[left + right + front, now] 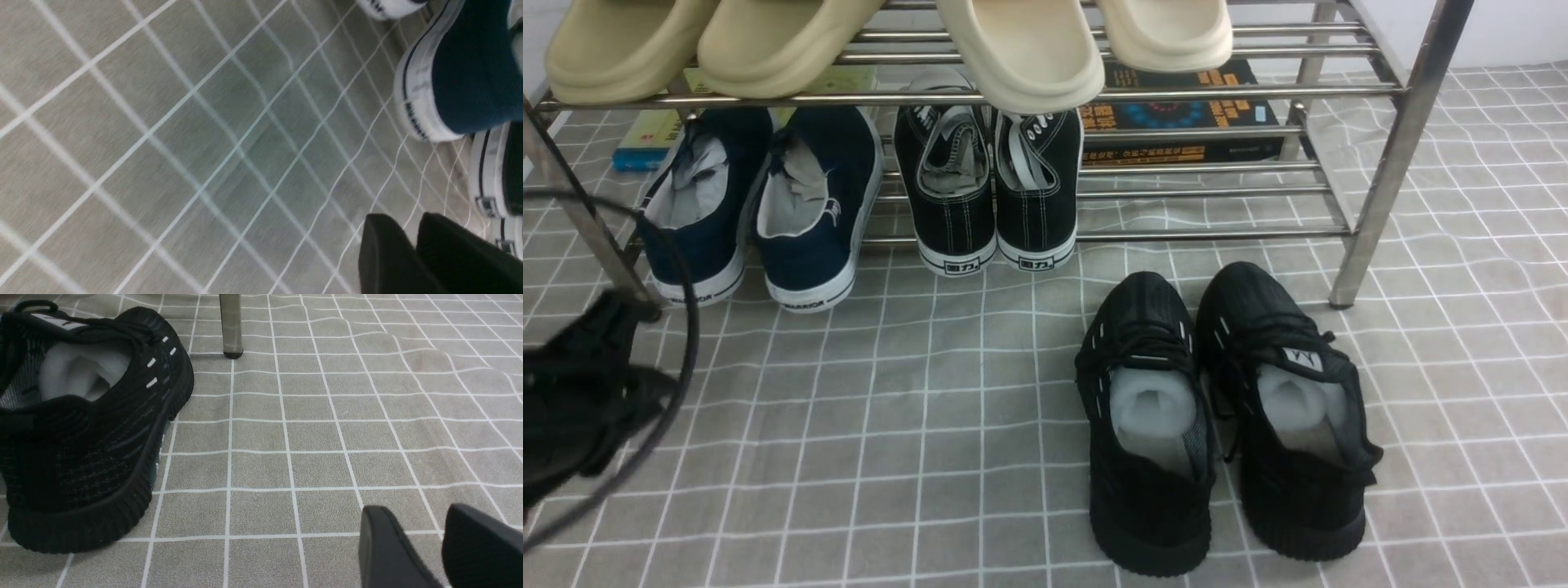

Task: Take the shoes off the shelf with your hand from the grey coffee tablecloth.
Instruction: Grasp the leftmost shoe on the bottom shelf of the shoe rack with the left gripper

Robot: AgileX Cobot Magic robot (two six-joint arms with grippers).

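The navy blue slip-on shoes sit side by side at the left of the steel shelf's lower tier. Their white heels reach out over the grey gridded tablecloth. One navy heel shows in the left wrist view. My left gripper is low at the left edge, just in front of the left navy shoe. In its wrist view the fingers are nearly together and hold nothing. My right gripper is out of the front view, open a little and empty, above the cloth.
Black lace-up sneakers stand next to the navy pair. Black knit trainers lie on the cloth at front right, near my right gripper. Beige slippers fill the top tier. Books lie behind. A shelf leg stands nearby.
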